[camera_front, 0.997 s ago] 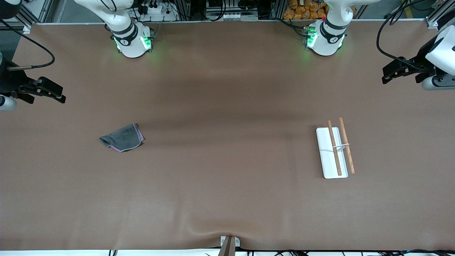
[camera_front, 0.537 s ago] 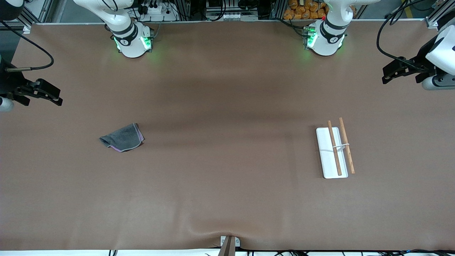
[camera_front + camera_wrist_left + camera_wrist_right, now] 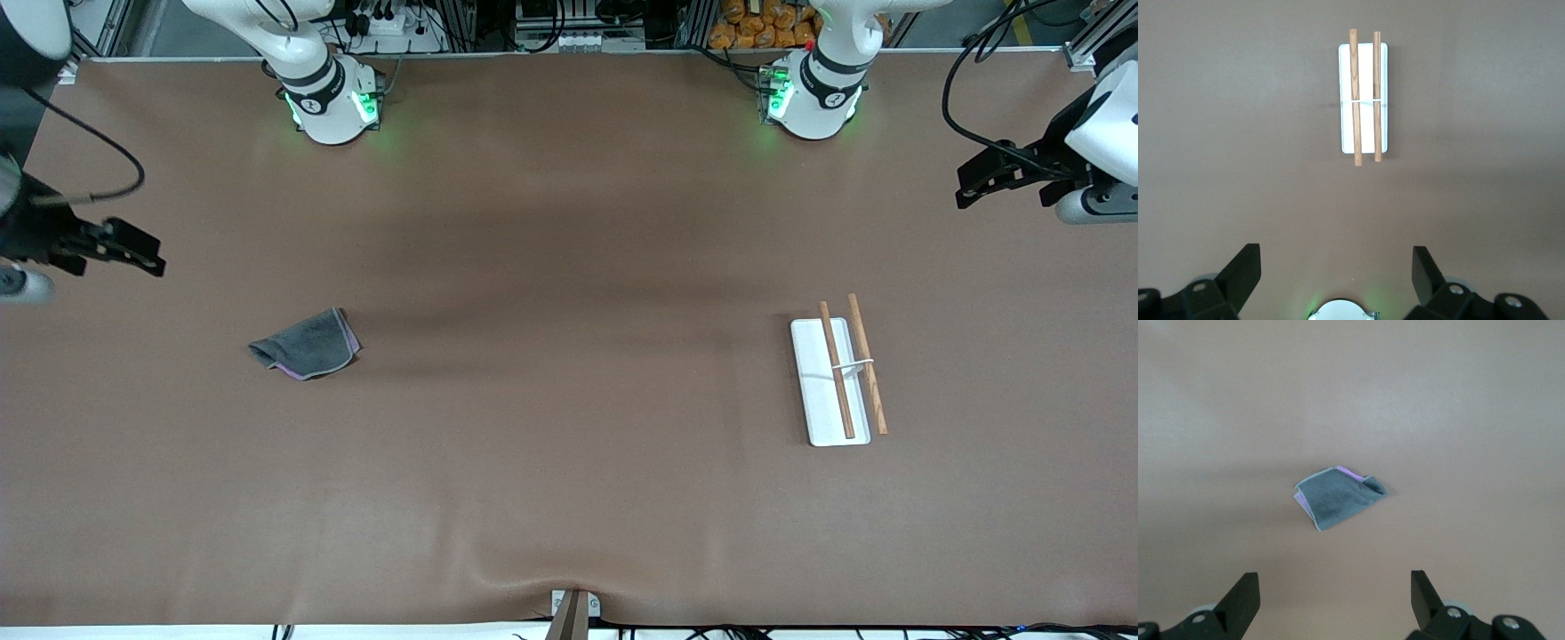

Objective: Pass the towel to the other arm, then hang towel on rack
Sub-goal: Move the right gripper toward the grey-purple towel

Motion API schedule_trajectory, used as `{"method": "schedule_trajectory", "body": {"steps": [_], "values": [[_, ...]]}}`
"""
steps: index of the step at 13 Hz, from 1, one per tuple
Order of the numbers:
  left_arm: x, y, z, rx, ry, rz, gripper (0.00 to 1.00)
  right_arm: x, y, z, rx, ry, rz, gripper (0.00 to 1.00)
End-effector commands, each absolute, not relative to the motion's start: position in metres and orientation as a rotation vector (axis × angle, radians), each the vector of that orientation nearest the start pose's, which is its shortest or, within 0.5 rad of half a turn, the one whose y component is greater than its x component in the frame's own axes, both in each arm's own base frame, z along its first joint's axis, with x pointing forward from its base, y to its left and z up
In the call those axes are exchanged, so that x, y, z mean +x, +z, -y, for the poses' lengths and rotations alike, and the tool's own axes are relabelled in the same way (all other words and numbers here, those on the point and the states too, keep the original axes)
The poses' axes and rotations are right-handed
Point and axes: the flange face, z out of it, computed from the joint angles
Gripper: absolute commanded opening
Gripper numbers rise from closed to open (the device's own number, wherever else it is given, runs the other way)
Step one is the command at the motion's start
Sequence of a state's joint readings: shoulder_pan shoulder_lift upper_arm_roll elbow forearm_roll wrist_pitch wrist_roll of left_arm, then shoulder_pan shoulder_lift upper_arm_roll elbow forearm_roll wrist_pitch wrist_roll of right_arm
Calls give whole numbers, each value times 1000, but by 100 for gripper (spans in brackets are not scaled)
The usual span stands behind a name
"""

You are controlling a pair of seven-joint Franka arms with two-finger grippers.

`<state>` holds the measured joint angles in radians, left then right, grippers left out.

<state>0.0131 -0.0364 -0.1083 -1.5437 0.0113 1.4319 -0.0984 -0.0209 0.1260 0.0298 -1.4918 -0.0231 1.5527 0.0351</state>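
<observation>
The towel [image 3: 307,355] lies crumpled on the brown table toward the right arm's end, dark grey face up with purple edging; the right wrist view shows it too [image 3: 1338,497]. The rack [image 3: 813,378], a white tray base with two wooden rods, rests toward the left arm's end and also shows in the left wrist view [image 3: 1364,80]. My right gripper [image 3: 147,258] [image 3: 1333,579] hovers open and empty over its end of the table, apart from the towel. My left gripper [image 3: 973,182] [image 3: 1336,252] waits open and empty over its own end, away from the rack.
The two arm bases [image 3: 331,107] [image 3: 813,98] stand along the table's back edge, with cables and boxes past it. A small bracket [image 3: 573,609] sits at the front edge, mid-table. The brown mat [image 3: 569,400] stretches bare between towel and rack.
The right gripper has shifted a little over its end of the table. The left arm, the towel and the rack have not moved.
</observation>
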Motion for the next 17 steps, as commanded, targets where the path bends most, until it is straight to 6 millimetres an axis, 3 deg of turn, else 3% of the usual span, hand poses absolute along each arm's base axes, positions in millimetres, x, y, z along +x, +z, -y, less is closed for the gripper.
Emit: {"method": "schedule_trajectory", "body": {"steps": [1, 5, 8, 13, 15, 17], "values": [[525, 648, 53, -3119, 130, 4, 100, 615, 542, 21, -3176, 197, -93, 100], [525, 646, 52, -3120, 135, 4, 100, 637, 473, 52, -3140, 317, -173, 100], [525, 643, 50, -3119, 147, 9, 100, 649, 434, 55, -3132, 353, -175, 100], [525, 640, 50, -3118, 156, 9, 100, 657, 366, 53, -3039, 378, -213, 100], [526, 639, 50, -3118, 156, 11, 100, 658, 325, 46, -3042, 358, -209, 100], [526, 638, 50, -3118, 161, 9, 100, 664, 287, 32, -3045, 326, -186, 94]]}}
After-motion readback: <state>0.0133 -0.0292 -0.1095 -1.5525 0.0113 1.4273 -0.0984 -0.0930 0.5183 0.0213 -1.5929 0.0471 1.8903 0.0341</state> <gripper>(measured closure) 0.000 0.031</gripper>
